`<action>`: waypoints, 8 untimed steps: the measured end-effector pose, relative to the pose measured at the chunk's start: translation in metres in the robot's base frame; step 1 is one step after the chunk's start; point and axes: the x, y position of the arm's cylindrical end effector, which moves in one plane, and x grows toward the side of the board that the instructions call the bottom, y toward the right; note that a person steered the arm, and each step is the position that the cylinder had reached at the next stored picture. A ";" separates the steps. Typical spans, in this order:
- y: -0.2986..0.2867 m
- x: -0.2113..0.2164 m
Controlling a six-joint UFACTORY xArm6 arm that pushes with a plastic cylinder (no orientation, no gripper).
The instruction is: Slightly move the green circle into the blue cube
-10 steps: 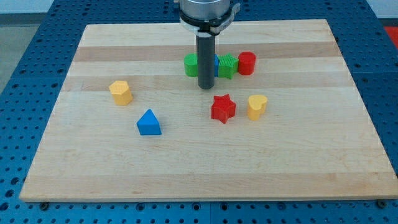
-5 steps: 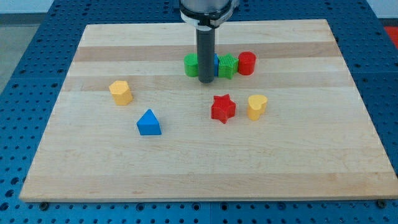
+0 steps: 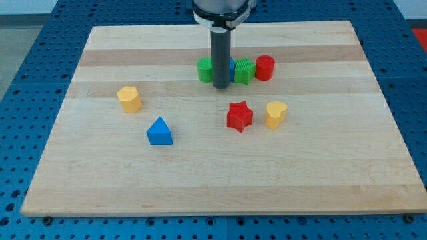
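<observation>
Two task blocks near the table's (image 3: 67, 173) top edge: green circle (image 3: 204, 69) apparently touching blue cube (image 3: 232, 67); bare rod tool, holding nothing, tip (image 3: 221, 87) just below them; advise one gentle rightward nudge.

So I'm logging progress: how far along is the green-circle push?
Nearly done, it seems: the green circle sits right beside the blue cube, though my rod hides where they meet. My tip rests just below that spot. Left: confirming contact, maybe a small nudge toward the view's right.
</observation>
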 end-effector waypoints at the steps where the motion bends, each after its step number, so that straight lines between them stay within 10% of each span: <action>1: 0.000 0.000; 8: -0.098 0.062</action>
